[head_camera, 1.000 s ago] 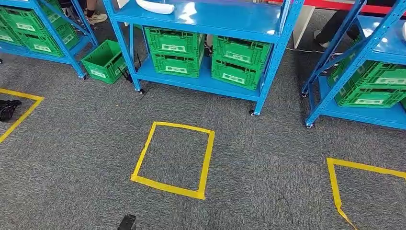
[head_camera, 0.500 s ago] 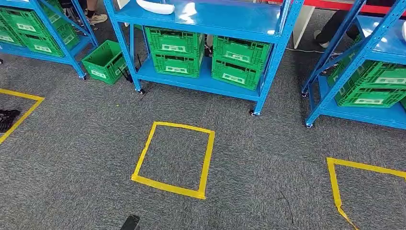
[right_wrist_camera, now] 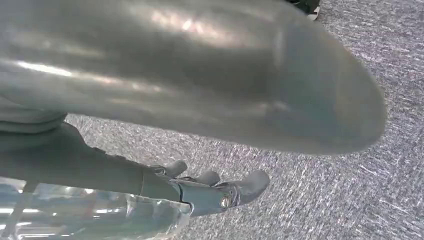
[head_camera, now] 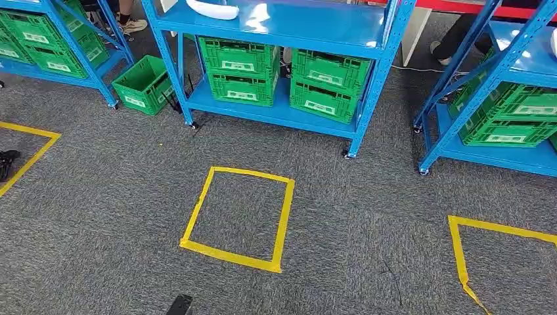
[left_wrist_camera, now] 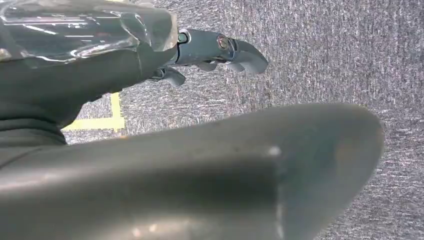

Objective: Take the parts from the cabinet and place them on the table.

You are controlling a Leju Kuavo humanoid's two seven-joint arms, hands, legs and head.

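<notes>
Hanging over carpet — left hand (left_wrist_camera: 210, 50), right hand (right_wrist_camera: 220, 192) spread, empty | dark shape (head_camera: 5, 163) slid further out at left edge

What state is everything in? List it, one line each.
left hand: open, holding nothing.
right hand: open, holding nothing.
white part: lying on the blue rack's upper shelf, not yet taken.
shelf crates: stacked in two piles on the lower shelf.
floor crate: on carpet, open-topped.

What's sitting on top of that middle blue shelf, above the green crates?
A white curved part lies on the top shelf of the middle rack, near its left end. The picture's upper edge cuts off the shelf's back, so anything farther back is unseen.
</notes>
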